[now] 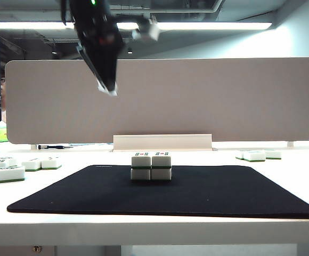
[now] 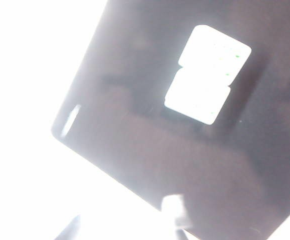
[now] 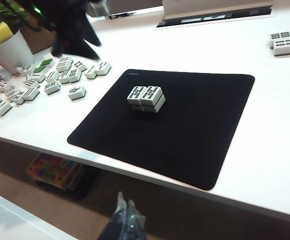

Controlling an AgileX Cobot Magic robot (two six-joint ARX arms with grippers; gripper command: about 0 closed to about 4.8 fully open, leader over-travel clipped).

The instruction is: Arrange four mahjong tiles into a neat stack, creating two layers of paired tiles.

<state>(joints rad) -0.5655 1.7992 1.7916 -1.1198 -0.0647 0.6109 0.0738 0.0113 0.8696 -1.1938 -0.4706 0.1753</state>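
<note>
Black mat [image 1: 208, 194] nearest, bearing toward its far edge the stack [image 1: 151, 167], two wide and two high, well below and rightward of left gripper [image 1: 107, 90], apparently empty, opening unreadable; right gripper [image 3: 126, 210] farther off, beyond the tabletop's near edge, fingers together.

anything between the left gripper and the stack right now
Nothing visible. The left gripper hangs high above the mat, up and left of the stack, with only open air between them.

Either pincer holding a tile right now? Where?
Neither shows a hold. Left pincer hangs high above the stack; right pincer is off the table.
</note>
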